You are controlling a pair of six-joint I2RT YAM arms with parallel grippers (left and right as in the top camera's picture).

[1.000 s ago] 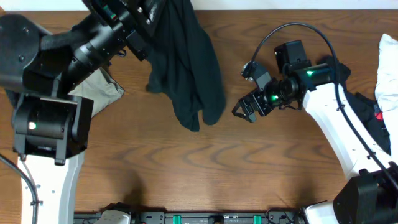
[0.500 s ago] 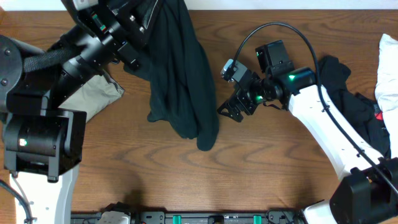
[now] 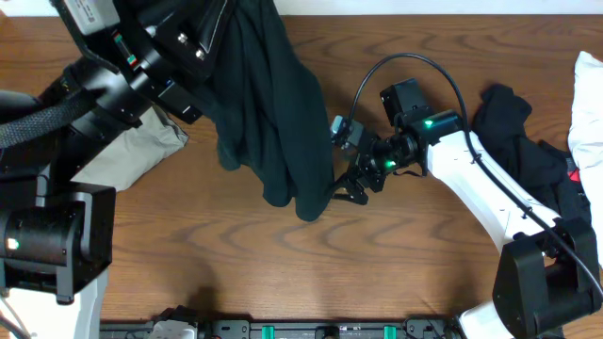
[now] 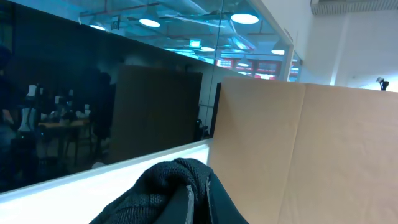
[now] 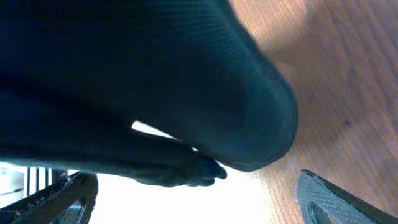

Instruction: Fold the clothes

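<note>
A long black garment (image 3: 273, 122) hangs from my left gripper (image 3: 212, 24), which is raised at the top left and shut on its top edge (image 4: 180, 186). Its lower end hangs above the table near the middle. My right gripper (image 3: 347, 184) is open right beside the garment's lower right edge; in the right wrist view the dark cloth (image 5: 155, 81) fills the space just ahead of the spread fingers (image 5: 193, 199), not gripped. A khaki-grey garment (image 3: 141, 151) lies at the left under my left arm. More black clothes (image 3: 528, 160) lie at the right.
A white cloth (image 3: 589, 104) sits at the right edge next to the black pile, with a small red item (image 3: 577, 175) there. The wooden table (image 3: 283, 273) stretches toward the front edge.
My right gripper has moved left across the table up to the hanging garment's lower edge. My left arm has shifted left and up, and the garment hangs a bit further left.
</note>
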